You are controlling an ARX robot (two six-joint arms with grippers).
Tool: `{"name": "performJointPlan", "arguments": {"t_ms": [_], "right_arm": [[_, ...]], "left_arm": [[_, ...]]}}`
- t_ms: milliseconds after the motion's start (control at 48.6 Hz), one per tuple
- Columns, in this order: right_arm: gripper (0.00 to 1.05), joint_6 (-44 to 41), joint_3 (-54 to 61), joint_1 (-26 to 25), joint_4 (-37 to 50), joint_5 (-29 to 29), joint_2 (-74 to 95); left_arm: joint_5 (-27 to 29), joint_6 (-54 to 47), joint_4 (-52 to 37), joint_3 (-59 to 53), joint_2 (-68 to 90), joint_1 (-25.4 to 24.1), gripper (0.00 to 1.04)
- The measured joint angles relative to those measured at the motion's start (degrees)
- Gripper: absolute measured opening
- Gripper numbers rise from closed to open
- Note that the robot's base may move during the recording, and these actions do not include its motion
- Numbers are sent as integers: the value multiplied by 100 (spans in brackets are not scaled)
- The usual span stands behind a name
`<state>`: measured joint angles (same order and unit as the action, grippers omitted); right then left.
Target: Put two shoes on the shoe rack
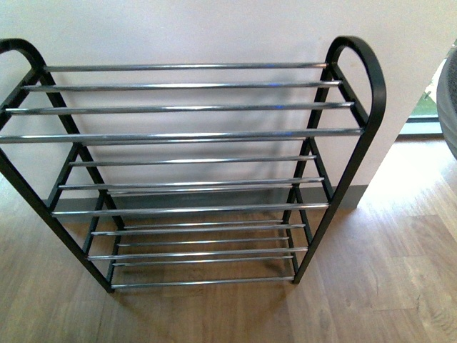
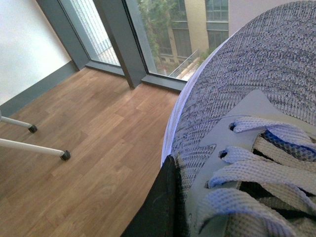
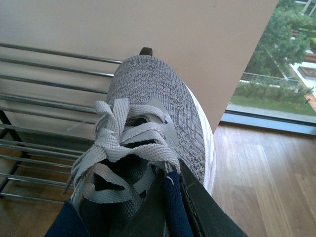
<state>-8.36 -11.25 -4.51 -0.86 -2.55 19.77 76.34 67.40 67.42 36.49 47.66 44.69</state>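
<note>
The shoe rack, a black frame with shiny silver rods, stands against the white wall with bare shelves. In the left wrist view one grey knit sneaker with pale laces fills the near side, and my left gripper is shut on its side; only one black finger shows. The other grey knit sneaker hangs in my right gripper, which is shut on its navy collar. Its toe points toward the shoe rack's rods, held in the air in front of them. Neither arm shows clearly in the front view.
Wooden floor lies around the rack. A blurred grey shape sits at the front view's right edge. Floor-to-ceiling windows and two white legs with black feet show in the left wrist view. A wall corner stands right of the rack.
</note>
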Motion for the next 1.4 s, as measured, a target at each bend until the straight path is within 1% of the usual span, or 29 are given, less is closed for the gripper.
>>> {"name": "performJointPlan", "arguments": {"t_ms": [432,453,494,535,555,679,782,905,1090,1214,1399], "right_arm": [[1,0,-2,0,0,-4,0],[1,68,13,-35,57,-142,0],[1,367,101,-144,415,-710,55],[1,660,72,-109,509,-883,223],[1,684,48,-85,514,-876,275],[1,1062,-219,356,621,-704,1082],[1,1283,-492,809,1158,-503,2162],[1,1552,-977,1130,1589,-365,3224],[1,1926,-1952,1606,2026,55,4922],[1,2179,-2588,1742,2105,431,6052],[1,2496,-3316,1757,2094,654,7007]], "left_arm": [[17,0,0,4,0,0,3],[17,0,0,4,0,0,3],[17,0,0,4,0,0,3],[17,0,0,4,0,0,3],[20,0,0,4,0,0,3],[15,0,0,4,0,0,3],[15,0,0,4,0,0,3],[15,0,0,4,0,0,3],[15,0,0,4,0,0,3],[15,0,0,4,0,0,3],[15,0,0,4,0,0,3]]}}
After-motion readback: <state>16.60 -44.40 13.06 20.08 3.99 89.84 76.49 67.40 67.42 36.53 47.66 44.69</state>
